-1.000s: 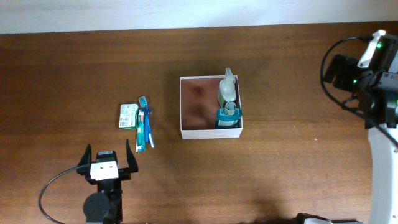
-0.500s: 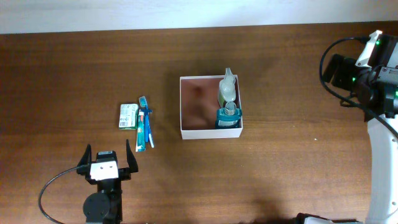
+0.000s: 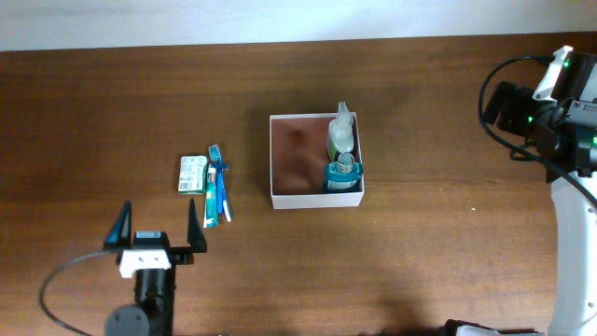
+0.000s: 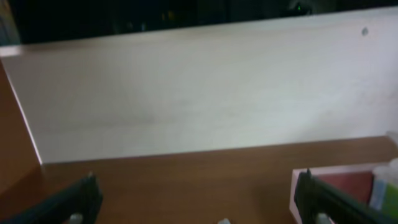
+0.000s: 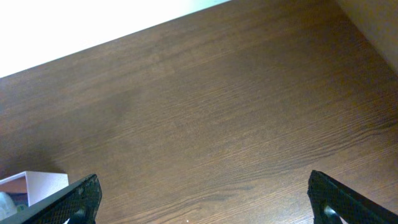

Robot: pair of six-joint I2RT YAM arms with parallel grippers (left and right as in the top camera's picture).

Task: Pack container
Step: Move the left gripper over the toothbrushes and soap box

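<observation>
Brown tabletop [image 3: 448, 140] — one container [image 3: 312, 201] holding two bottles [image 3: 341, 135], left hand [image 3: 157, 224] and right hand [image 5: 202, 199] both spread.

Black left gripper [image 3: 159, 207] with pointed fingers, a white block and looping black cable [image 3: 58, 285]; right arm [image 3: 571, 219] white and black, green lights.

dark wooden table [image 3: 420, 112], pale wall [image 4: 199, 93]

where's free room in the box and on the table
Inside the container, the left half is bare; two bottles crowd its right wall. Table right of the container is bare. Crowded: packet and toothbrush to its left.
</observation>
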